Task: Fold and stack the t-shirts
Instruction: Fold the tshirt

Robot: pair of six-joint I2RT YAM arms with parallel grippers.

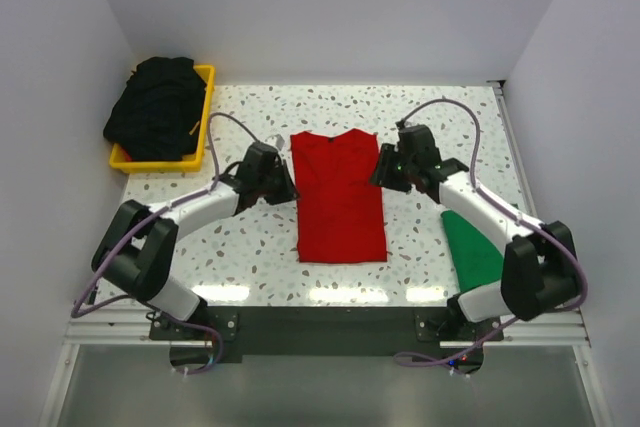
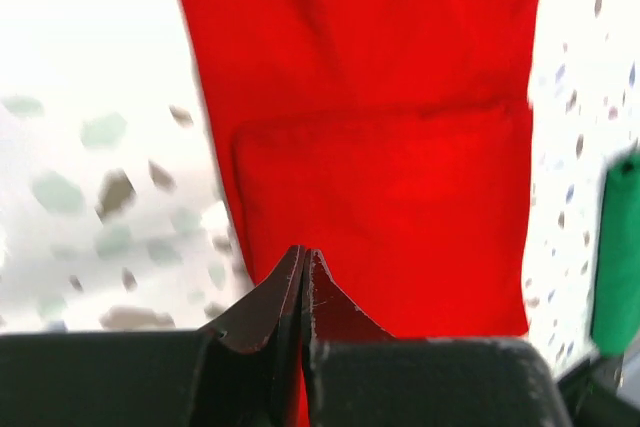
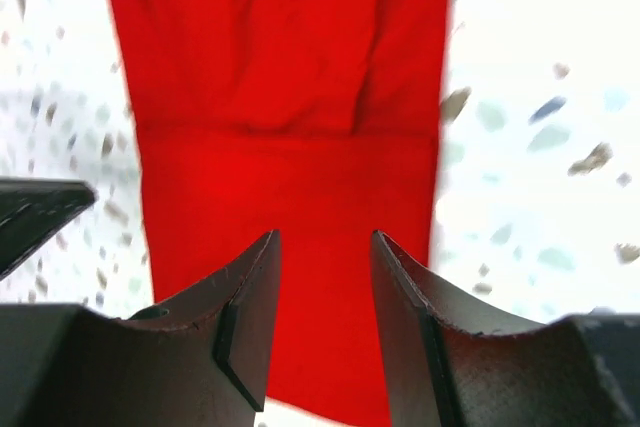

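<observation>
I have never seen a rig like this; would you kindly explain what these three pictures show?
These are two robot arms bolted at the near edge of a speckled table, each ending in a two-finger gripper. The wide picture is from a fixed camera above and behind them. The other two come from cameras on the wrists, so the dark wedges at the bottom are each arm's own fingers. A red t-shirt lies flat in the middle, its sides folded in. A green t-shirt lies on the right, partly under the right arm, and black t-shirts are heaped in a yellow bin at the far left. The left gripper is shut at the red t-shirt's edge; whether it pinches cloth I cannot tell. The right gripper is open and holds nothing.
</observation>
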